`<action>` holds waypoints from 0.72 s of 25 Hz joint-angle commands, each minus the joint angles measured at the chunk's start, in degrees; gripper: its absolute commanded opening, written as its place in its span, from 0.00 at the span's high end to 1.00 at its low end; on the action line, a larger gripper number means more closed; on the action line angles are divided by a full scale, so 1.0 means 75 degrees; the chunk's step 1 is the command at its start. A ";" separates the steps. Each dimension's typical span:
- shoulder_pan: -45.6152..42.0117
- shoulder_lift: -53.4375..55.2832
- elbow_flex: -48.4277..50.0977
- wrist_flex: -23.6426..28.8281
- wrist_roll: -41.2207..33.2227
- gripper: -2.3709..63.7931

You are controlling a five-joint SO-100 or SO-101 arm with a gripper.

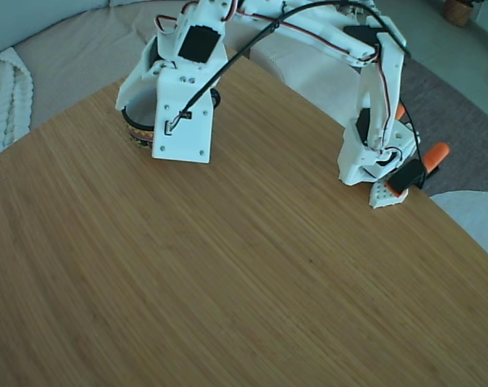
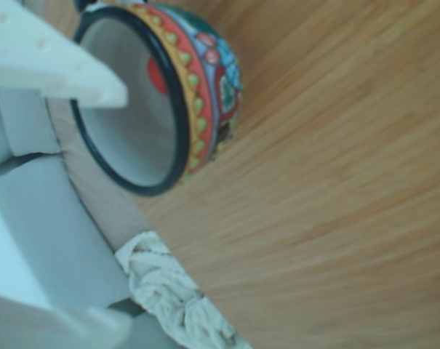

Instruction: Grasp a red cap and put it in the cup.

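Plainly, most of the work looks done. Nearest the fixed camera, the wooden bench (image 1: 227, 282) is bare across its whole front half, with no loose cap lying anywhere on it. Farther back, the white arm reaches from its base (image 1: 377, 157), clamped at the right edge with orange clamp handles (image 1: 435, 153), across to the left, where its wrist block hangs directly over the cup (image 1: 136, 129). Only a sliver of the cup's dark rim and patterned band shows beneath the arm in that view.

The other view fills in the rest. One white finger (image 2: 60, 65) crosses the upper left corner above the cup's mouth, and a second pale tip shows at the bottom left, so the jaws (image 2: 89, 211) look spread apart with nothing between them. Beyond the finger, inside the cup's (image 2: 205, 87) pale interior, a small red patch sits against the far inner wall: I take this for the red cap (image 2: 157, 75), already dropped in. It is soft and partly cut by the rim, so I cannot be sure how it lies.

As I judge it, the grasp, carry and release are complete. What remains is only for the arm to lift clear without knocking the cup. Past the bench edge lie a grey cushion and a crumpled white cloth (image 2: 169, 291).
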 commanded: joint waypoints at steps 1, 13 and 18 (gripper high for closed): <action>-0.0305 0.0867 -0.0246 0.0199 0.0035 0.44; -0.1664 0.2531 -0.0129 0.1512 0.0059 0.44; -0.2191 0.3551 0.0902 0.1313 0.0270 0.44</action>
